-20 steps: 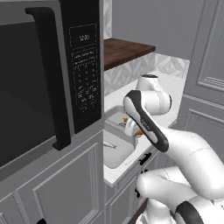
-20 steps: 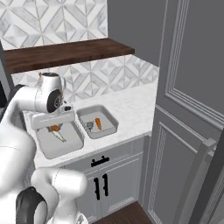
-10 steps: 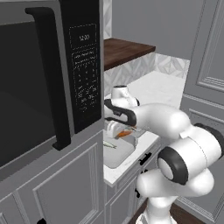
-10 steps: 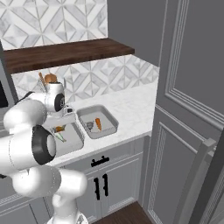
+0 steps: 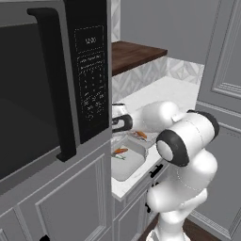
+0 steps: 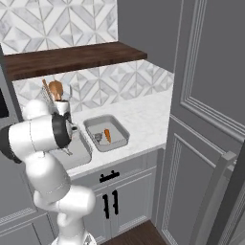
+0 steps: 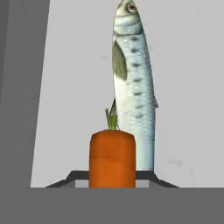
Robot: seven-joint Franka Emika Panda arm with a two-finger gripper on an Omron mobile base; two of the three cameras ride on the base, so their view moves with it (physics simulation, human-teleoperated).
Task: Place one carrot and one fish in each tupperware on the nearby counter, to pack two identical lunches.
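The fingers (image 7: 112,186) grasp 1 carrot (image 7: 112,159) in front of a silvery fish (image 7: 132,94) lying on a pale surface.

A black microwave (image 5: 52,84) with a vertical bar handle and a keypad fills nine o'clock of the left base view, set above grey panelled cabinet fronts (image 5: 70,202). At twelve o'clock a dark brown wooden shelf (image 6: 72,56) runs along a wall of white-and-grey geometric tiles (image 6: 57,21). A tall grey panelled door (image 6: 210,95) stands at three o'clock. Dark wooden flooring (image 6: 139,235) shows at six o'clock. The light is even and soft.
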